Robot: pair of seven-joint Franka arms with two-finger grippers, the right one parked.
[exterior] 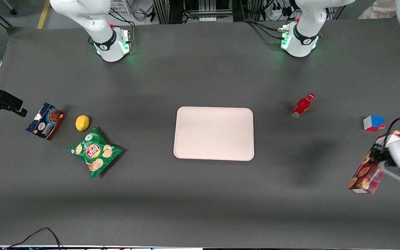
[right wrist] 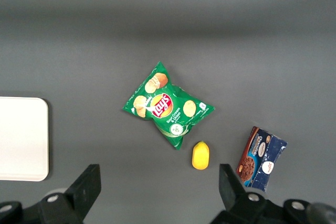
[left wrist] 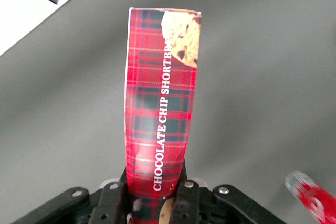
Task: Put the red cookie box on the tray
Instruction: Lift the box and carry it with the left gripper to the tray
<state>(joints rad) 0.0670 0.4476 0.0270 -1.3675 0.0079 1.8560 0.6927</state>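
Gripper [left wrist: 156, 203] was clamped on one end of the red cookie box [left wrist: 160, 108], which hung clear of the table [exterior: 200, 194] at the working arm's end, well apart from the tray [exterior: 214, 152]. End grip probably left its length free for laying flat.

We see the long narrow red plaid cardboard cookie box [exterior: 368, 172] tilted, toward the working arm's end of the table, well apart from the flat, bare pale pink rectangular tray [exterior: 214, 133] at mid-table.
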